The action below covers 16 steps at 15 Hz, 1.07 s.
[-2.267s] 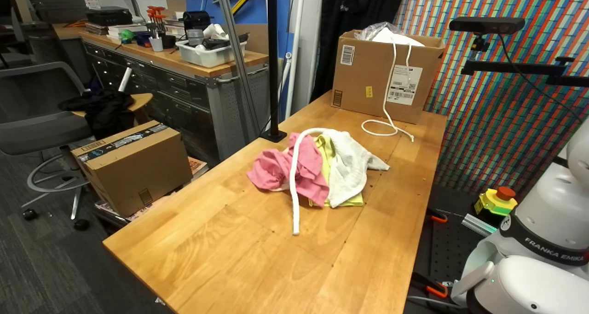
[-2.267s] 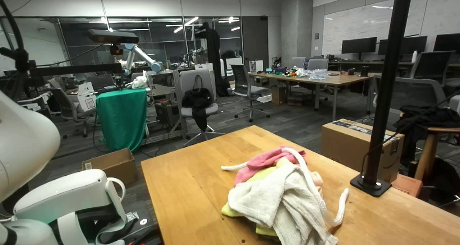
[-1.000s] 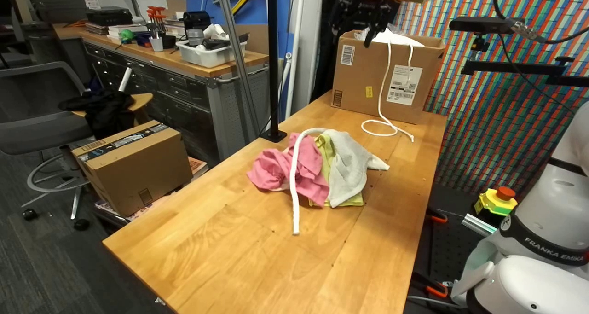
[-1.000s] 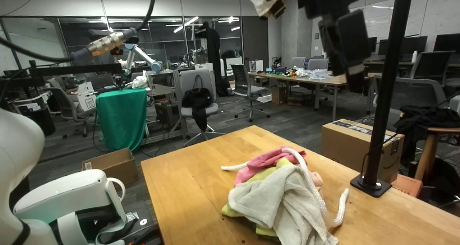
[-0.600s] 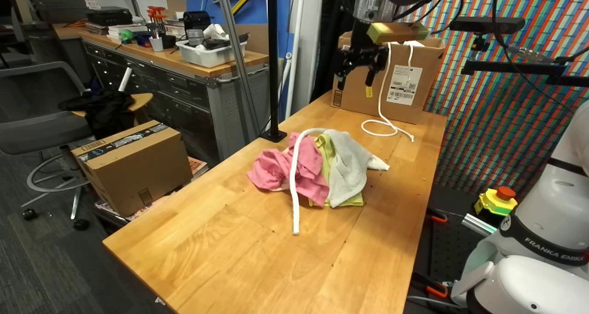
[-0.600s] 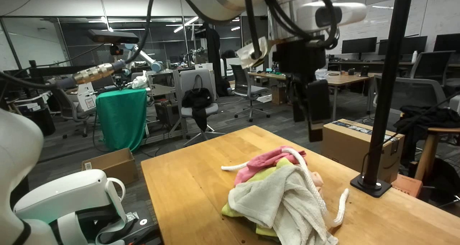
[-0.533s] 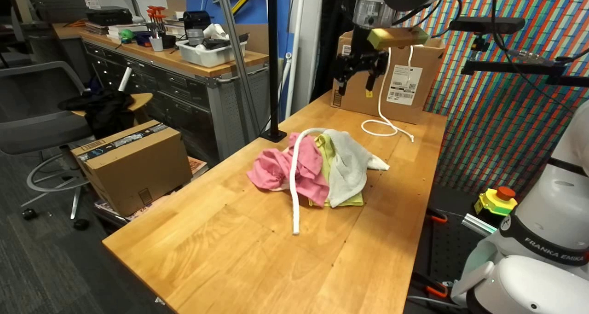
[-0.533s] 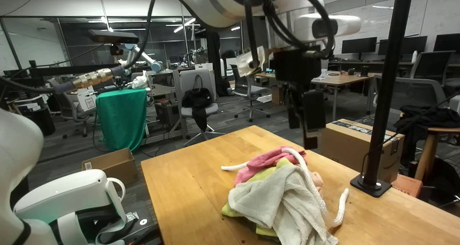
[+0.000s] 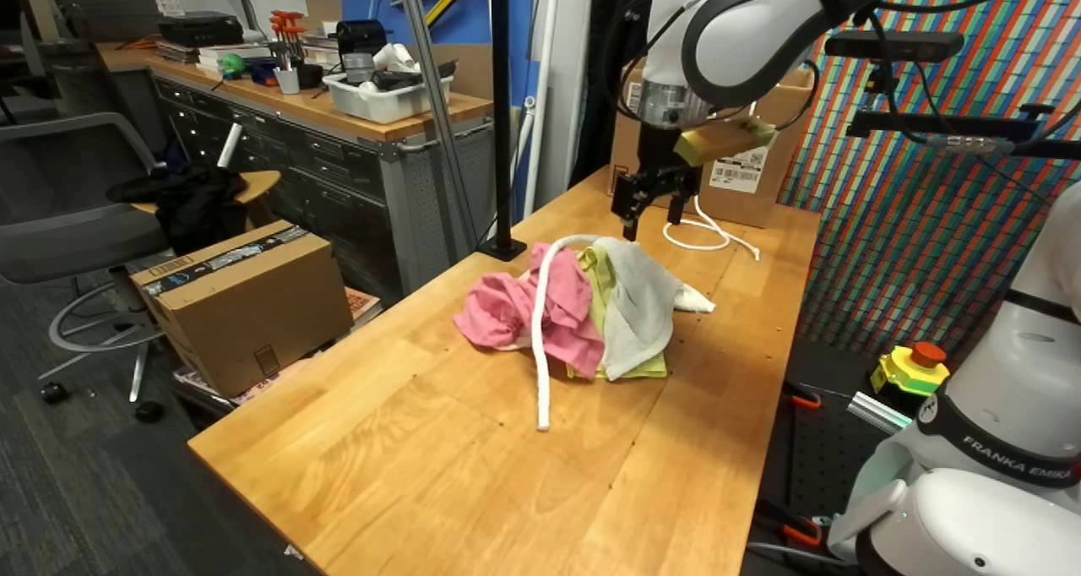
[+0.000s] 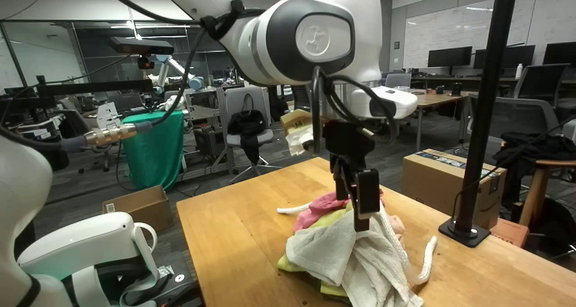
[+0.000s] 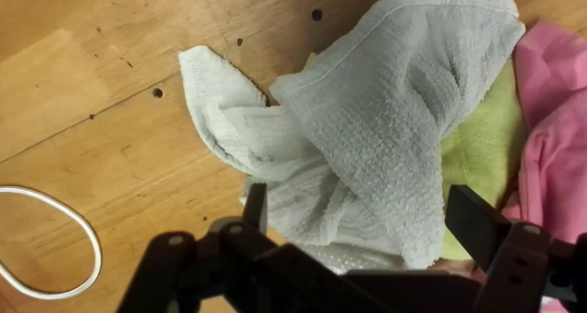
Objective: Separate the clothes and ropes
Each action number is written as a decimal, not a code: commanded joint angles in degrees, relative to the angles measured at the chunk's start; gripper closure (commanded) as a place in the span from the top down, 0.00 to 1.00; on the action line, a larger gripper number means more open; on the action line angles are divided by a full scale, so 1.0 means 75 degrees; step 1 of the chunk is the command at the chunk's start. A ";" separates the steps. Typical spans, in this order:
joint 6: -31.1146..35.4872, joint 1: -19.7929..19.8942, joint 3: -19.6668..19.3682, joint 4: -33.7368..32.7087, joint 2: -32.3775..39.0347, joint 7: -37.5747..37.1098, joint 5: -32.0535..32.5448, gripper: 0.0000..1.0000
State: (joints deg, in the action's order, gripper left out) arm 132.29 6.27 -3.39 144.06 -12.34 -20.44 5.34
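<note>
Currently: surface (image 9: pixel 473 466), box (image 9: pixel 736 203) at one end edge, clothes (image 9: pixel 583 314) heaped between the long edges.
White cloth (image 11: pixel 380 138) lies beneath the pincer (image 11: pixel 357 203), jaws spread apart; thick white rope (image 9: pixel 539 339) draped over the clothes; thinner rope (image 11: pixel 97 255) looped just beside the box.

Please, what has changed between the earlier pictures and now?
The black two-fingered gripper came down into view, open, toward the textured white cloth; nothing was taken hold of or let go. That cloth, the crumpled pink fabric, the yellow-green fabric and the thick white rope stayed in place.
</note>
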 commanded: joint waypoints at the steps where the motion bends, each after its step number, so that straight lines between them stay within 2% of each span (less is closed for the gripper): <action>1: 0.0549 -0.0114 0.0056 0.0210 0.0292 0.0388 -0.0282 1.00; 6: 0.1016 -0.0204 0.0052 0.0257 0.0779 0.0609 -0.0337 1.00; 15: 0.1282 -0.0292 0.0036 0.0130 0.1404 0.1250 -0.0637 1.00; 16: 0.1308 -0.0294 0.0031 0.0130 0.1421 0.1312 -0.0666 0.75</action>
State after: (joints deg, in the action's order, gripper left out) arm 141.02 4.51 -3.07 145.88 -2.54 -13.35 2.55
